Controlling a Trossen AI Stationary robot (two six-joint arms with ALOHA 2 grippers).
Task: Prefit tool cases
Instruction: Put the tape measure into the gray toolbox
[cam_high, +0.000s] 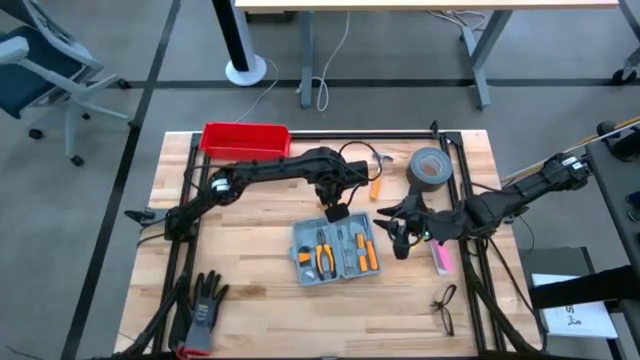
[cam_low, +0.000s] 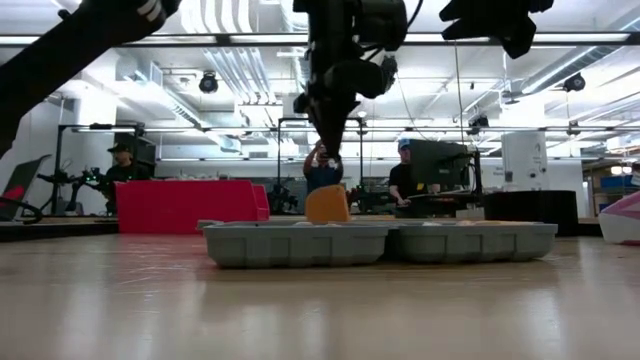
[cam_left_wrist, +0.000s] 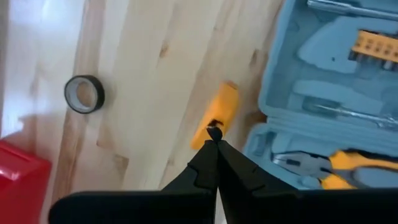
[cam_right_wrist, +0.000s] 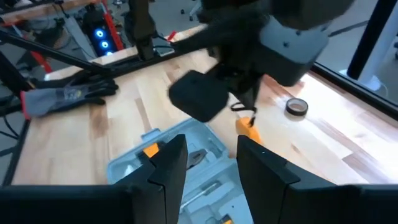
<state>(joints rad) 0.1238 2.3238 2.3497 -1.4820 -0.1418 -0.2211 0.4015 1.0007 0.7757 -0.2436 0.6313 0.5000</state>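
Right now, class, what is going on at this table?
Two robot arms are fitting tools into an open grey-blue tool case lying flat mid-table. The left gripper, fingers shut, hangs just beyond the case's far edge, its tips at an orange-handled tool on the wood. The right gripper, fingers parted and holding nothing, hovers beside the case. Pliers and other orange-handled tools already sit in the case's slots. A red bin, a tape roll and a glove lie aside.

High view straight down; low view table-level; both share open tool case.
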